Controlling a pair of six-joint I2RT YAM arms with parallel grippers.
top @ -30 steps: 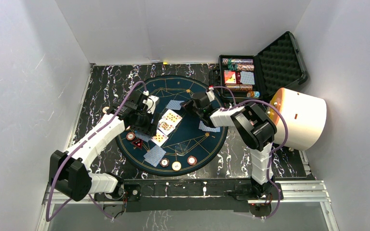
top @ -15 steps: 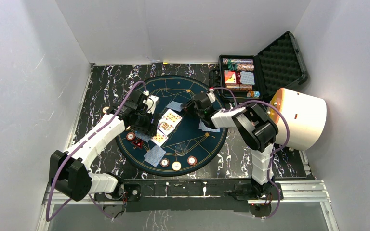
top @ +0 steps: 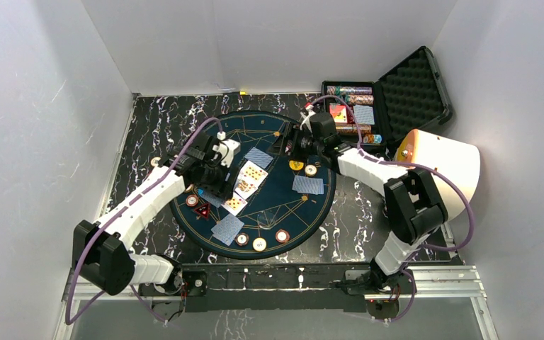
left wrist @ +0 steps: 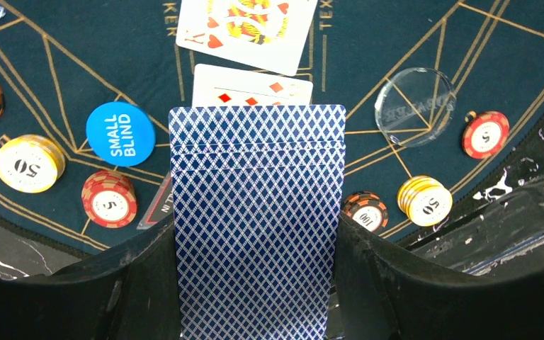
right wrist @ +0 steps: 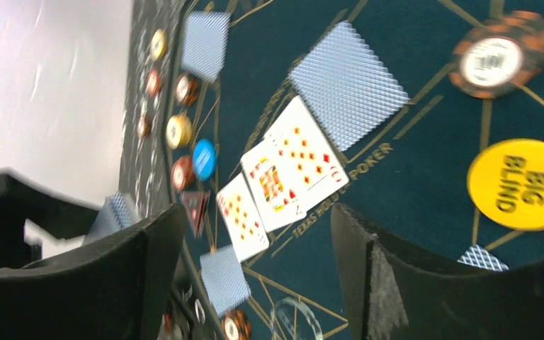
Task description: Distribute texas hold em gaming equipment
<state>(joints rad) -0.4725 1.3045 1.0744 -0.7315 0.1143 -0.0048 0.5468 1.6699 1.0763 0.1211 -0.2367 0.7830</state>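
My left gripper (left wrist: 255, 237) is shut on a deck of playing cards (left wrist: 255, 212) with blue patterned backs, held over the left side of the round poker mat (top: 276, 205). Below it lie the blue small blind button (left wrist: 120, 133), several poker chips (left wrist: 109, 198) and a clear dealer disc (left wrist: 414, 106). Three face-up cards (top: 244, 185) lie mid-mat, with face-down cards (top: 307, 185) around them. My right gripper (top: 288, 145) hangs open and empty above the mat's far right. The yellow big blind button (right wrist: 524, 184) and a chip (right wrist: 494, 60) lie just beside it.
An open black case (top: 354, 113) holding chip rows and card boxes stands at the back right. A big white cylinder (top: 443, 173) lies right of the mat. More chips (top: 259, 244) sit along the mat's near edge. White walls close in on three sides.
My right gripper has opened and drawn back toward the case, its arm stretching out. The yellow button and a chip now show on the mat where it was. The left arm barely moved.
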